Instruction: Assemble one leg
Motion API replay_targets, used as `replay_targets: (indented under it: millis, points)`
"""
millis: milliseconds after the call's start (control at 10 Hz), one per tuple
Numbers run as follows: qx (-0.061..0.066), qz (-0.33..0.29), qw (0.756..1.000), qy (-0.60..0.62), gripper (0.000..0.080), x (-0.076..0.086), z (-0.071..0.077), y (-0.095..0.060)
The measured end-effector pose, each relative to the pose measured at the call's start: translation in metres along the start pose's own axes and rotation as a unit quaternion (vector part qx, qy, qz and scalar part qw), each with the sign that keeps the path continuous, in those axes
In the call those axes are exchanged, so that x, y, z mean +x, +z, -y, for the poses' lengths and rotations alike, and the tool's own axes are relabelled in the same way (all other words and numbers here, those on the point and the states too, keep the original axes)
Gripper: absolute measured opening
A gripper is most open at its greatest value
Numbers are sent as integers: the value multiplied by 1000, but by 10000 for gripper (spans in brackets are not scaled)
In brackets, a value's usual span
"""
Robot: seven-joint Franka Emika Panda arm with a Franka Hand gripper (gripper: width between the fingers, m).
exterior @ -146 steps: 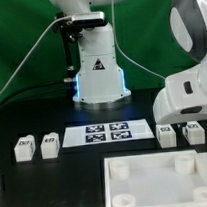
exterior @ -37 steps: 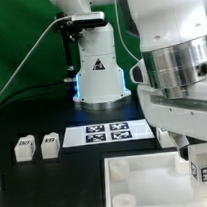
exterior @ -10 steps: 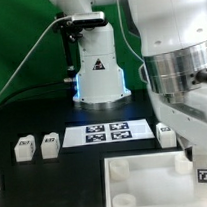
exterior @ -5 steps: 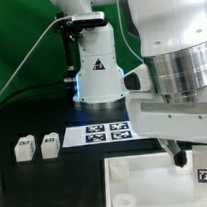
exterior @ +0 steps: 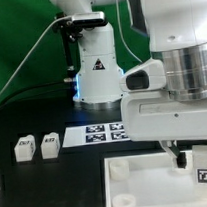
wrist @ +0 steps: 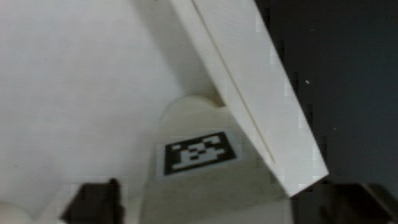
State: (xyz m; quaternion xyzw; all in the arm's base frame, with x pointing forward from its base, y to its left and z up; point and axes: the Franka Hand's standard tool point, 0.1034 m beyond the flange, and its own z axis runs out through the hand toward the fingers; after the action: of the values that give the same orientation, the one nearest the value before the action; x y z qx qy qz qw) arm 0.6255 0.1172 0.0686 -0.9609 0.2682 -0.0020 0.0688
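One leg (exterior: 206, 175), a small white post with a tag on its square end, stands in the tray's (exterior: 148, 189) corner socket on the exterior view's right. In the wrist view the same leg (wrist: 199, 152) shows its tag beside the tray's raised rim (wrist: 240, 90). My gripper (wrist: 231, 205) is open just above it, with the dark fingers (wrist: 98, 202) apart on either side and not touching the leg. In the exterior view one finger (exterior: 178, 157) hangs just beside the leg.
Two more loose legs (exterior: 23, 148) (exterior: 50, 144) lie on the black table at the exterior view's left. The marker board (exterior: 104, 133) lies behind the tray. The robot base (exterior: 97, 72) stands at the back. My arm hides the right rear of the table.
The leg was carried down into the tray's right corner socket and let go. Over the last second my gripper has turned and begun to close around it, and the leg stays in place.
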Motion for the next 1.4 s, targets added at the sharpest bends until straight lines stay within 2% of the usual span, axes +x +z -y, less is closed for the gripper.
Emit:
replay_targets:
  millis: [100, 200, 300, 400, 500, 600, 700, 800, 1000, 1100, 1200, 1300, 1400]
  points:
    - [3, 2, 998, 68, 386, -1, 1, 0]
    - [2, 3, 994, 109, 298, -1, 0, 1]
    - [7, 6, 987, 160, 298, 0, 0, 0]
    - [13, 11, 967, 254, 298, 3, -3, -1]
    - [14, 13, 944, 329, 298, 5, -3, -2]
    - [24, 14, 906, 423, 298, 5, -3, 0]
    - [34, 12, 880, 474, 298, 4, -3, 1]
    - [33, 12, 882, 470, 298, 3, -3, 1]
    - [32, 11, 903, 429, 298, 2, -3, 1]
    - [30, 10, 928, 372, 298, 1, -3, 2]
    - [22, 7, 964, 265, 298, -1, -2, 1]
    - [13, -4, 985, 171, 372, 0, 2, -1]
    - [13, -6, 992, 128, 372, 1, 0, 0]
